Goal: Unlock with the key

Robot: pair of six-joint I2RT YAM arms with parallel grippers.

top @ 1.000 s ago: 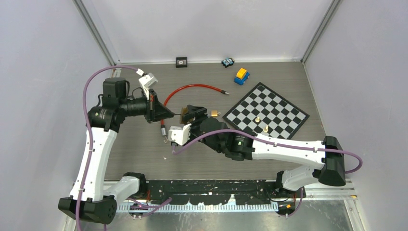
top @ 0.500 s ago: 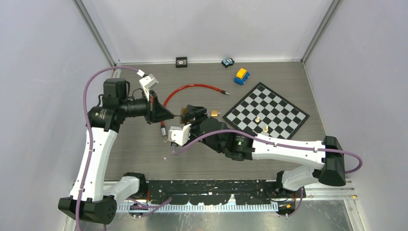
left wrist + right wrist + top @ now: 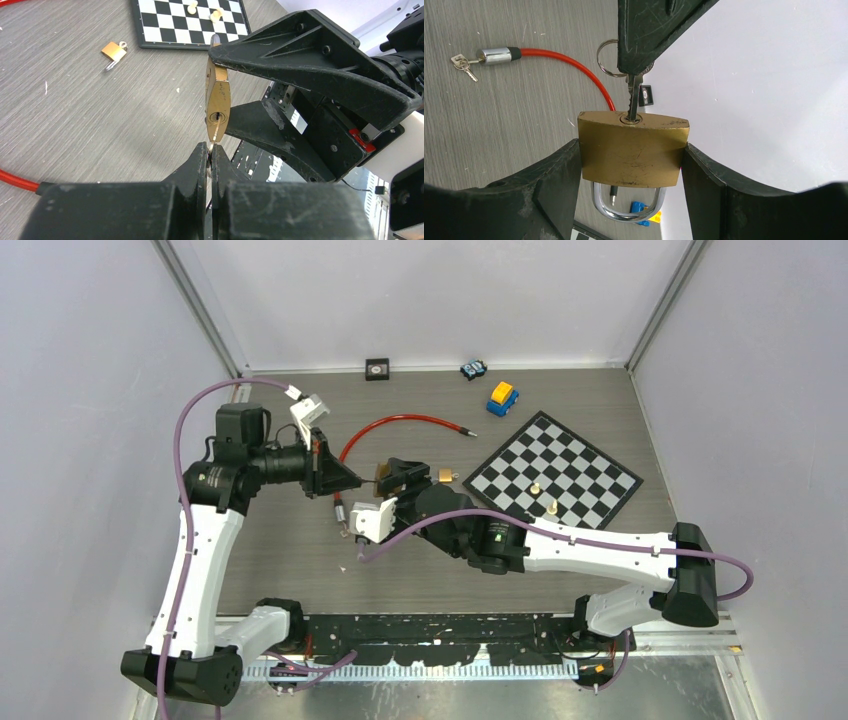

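Observation:
A brass padlock [image 3: 633,150] with a chrome shackle [image 3: 626,206] is held off the table, with my right gripper [image 3: 630,150] shut on its two sides. The shackle's two legs both sit in the body. A silver key [image 3: 635,92] on a ring [image 3: 607,57] stands in the keyhole at the lock's bottom face. My left gripper [image 3: 209,148] is shut on the key's head, fingertips just short of the padlock [image 3: 218,97]. From above, the left gripper [image 3: 353,481] and the right gripper [image 3: 398,476] meet tip to tip over the table's middle.
A small second padlock [image 3: 443,475] lies beside the right gripper. A red cable lock [image 3: 400,422] with its own keys [image 3: 463,62] curves behind. A chessboard [image 3: 590,475] with two pieces lies right. A blue and yellow toy car [image 3: 502,397] and small items sit near the back wall.

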